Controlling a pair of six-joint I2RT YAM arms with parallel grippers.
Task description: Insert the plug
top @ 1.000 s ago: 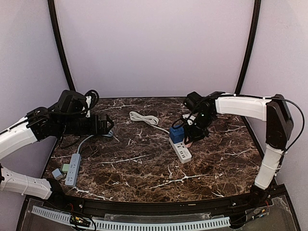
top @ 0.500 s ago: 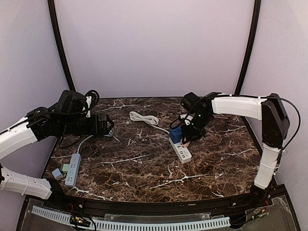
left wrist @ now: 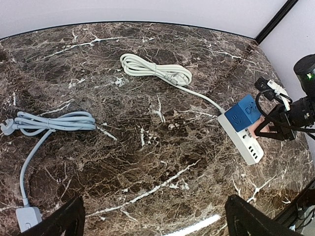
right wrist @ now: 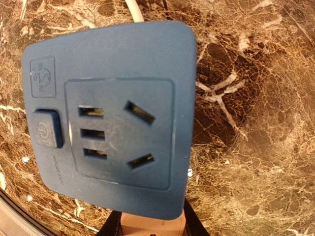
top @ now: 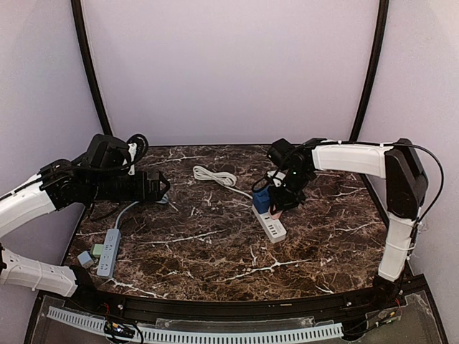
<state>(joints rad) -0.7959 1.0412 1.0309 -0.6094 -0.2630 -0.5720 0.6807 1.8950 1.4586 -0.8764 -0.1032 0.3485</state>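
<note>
The blue cube-shaped plastic plug adapter [top: 262, 200] sits at the far, cord end of the white plastic power strip [top: 271, 224], towards the right of the dark marbled surface [top: 215, 251]. The strip's long axis runs from far-left to near-right in the overhead view, and its white cord leads back to a white coiled cable [top: 215, 175].

The right tool [top: 276, 203] is by far the nearer one. It is up against the adapter on the side away from the left arm, with a pinkish pad [left wrist: 256, 129] touching or just beside the cube's flank. The right arm reaches across from its base, its forearm stretched to the left and its wrist bent down over the strip. In the right wrist view the adapter's socket face fills the frame, so I cannot tell whether this tool is clamped on the cube or only pressed against it. I also cannot tell whether the adapter is fully seated; any further push probably has to go straight down, square to the strip.

The left tool [top: 161, 185] hangs well apart to the left, its fingers [left wrist: 64, 221] spread wide and holding nothing, above the bundled grey cable [left wrist: 54, 121] of a grey power strip [top: 107, 252].
</note>
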